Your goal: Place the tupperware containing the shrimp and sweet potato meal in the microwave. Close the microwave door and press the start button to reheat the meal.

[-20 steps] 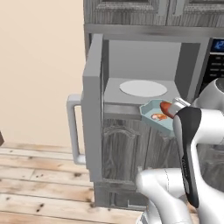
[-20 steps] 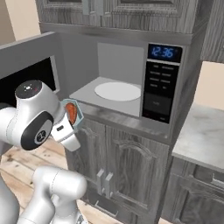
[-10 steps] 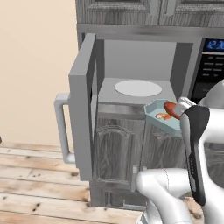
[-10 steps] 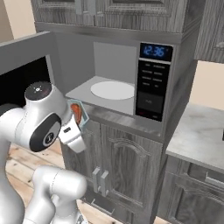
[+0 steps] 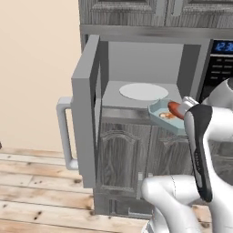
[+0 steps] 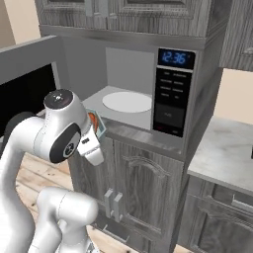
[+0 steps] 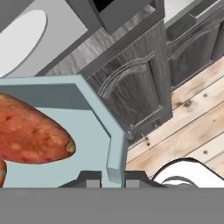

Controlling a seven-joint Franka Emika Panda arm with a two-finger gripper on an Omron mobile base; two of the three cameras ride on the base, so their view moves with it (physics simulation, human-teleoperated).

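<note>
The pale teal tupperware (image 5: pixel 160 114) hangs level in front of the open microwave (image 5: pixel 136 59), just below the lip of its floor. My gripper (image 5: pixel 180 109) is shut on the tub's right rim. In the hand view the rim (image 7: pixel 114 153) sits between the fingertips of the gripper (image 7: pixel 113 176), with the orange-red sweet potato (image 7: pixel 30 131) lying in the tub and a bit of shrimp (image 7: pixel 2 173) at the edge. The microwave door (image 5: pixel 86 118) stands wide open to the left, handle (image 5: pixel 66 132) outward. From the right base view the arm hides most of the tupperware (image 6: pixel 99 124).
The white turntable (image 5: pixel 143 91) lies bare inside the cavity. The black control panel (image 6: pixel 173 96) with blue display is right of the opening. Grey lower cabinets (image 5: pixel 123 159) stand beneath, a grey countertop (image 6: pixel 222 153) lies to the right, and wooden floor (image 5: pixel 36 182) spreads to the left.
The whole picture has shifted a little, so the camera moved. The tub stays gripped and has moved slightly up and closer to the microwave opening.
</note>
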